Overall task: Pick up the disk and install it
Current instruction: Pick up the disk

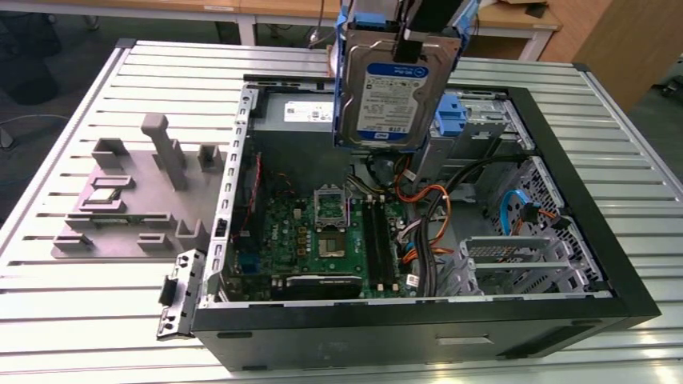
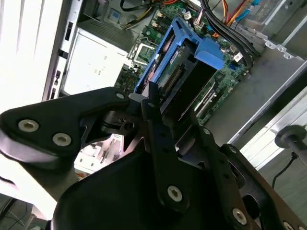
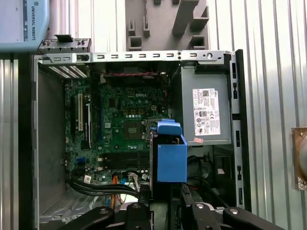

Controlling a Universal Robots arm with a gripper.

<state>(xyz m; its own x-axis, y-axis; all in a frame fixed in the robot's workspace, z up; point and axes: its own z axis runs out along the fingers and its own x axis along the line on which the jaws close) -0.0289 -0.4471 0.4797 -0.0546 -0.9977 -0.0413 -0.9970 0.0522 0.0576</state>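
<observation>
Silver disk (image 1: 393,92) (one, blue-framed) clamped in fingers (image 2: 158,134) above one open computer case (image 1: 427,322).

A pale, ribbed metal table (image 1: 75,320) spreads out below the jaws, its slats glaring white under bright light. Past the jaws, on the table's far side, stand light wooden desks on white legs (image 1: 283,10), a brown wooden panel (image 1: 629,40) and dark grey floor (image 1: 139,28).

The flat silver hard drive (image 1: 386,92), blue-and-white labelled and framed in blue plastic, hangs upright in the air above the far part of the open black computer case (image 1: 353,344).
</observation>
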